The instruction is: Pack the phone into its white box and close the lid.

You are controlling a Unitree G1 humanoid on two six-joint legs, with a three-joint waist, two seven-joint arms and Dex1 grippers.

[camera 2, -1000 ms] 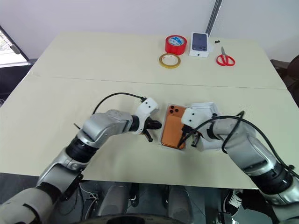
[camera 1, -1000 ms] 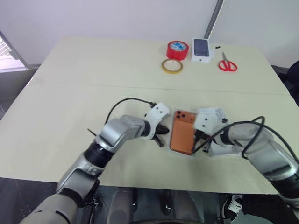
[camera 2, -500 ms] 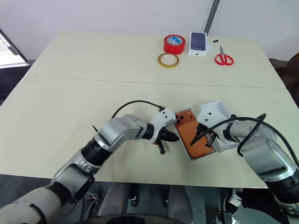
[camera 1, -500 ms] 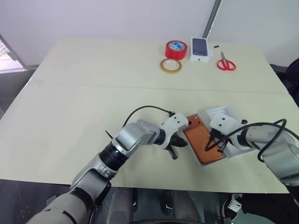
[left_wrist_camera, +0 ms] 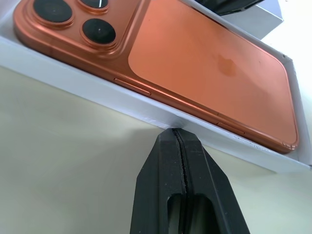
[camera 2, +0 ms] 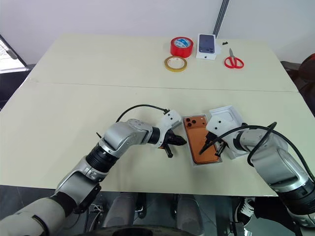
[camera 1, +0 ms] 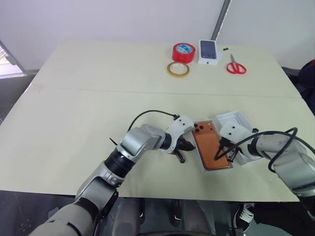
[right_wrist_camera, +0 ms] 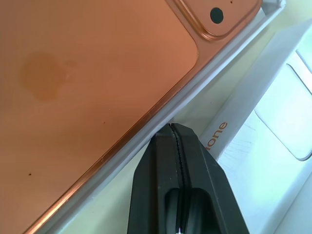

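Pale worktop point(camera 1: 74, 118) carries the phone point(camera 1: 210, 150), laid face down in the white box point(camera 2: 194, 161) at lower right of the frame, long axis running up-down, slightly tilted. It is flanked by both closed claws: left claw point(camera 1: 187, 146), right claw point(camera 1: 222, 151). The lid point(camera 1: 235, 121), probably the shell beyond the right claw, is nearer to that arm.

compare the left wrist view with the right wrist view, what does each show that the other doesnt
Left wrist view: the phone's three-lens camera cluster and its side buttons, with the shut left tool at the white box's outer wall.

Right wrist view: orange lettering on a second white box piece beside the tray, and the shut right tool at the tray's opposite long wall.

Both: the phone lying back-up inside the white box, on the pale table.
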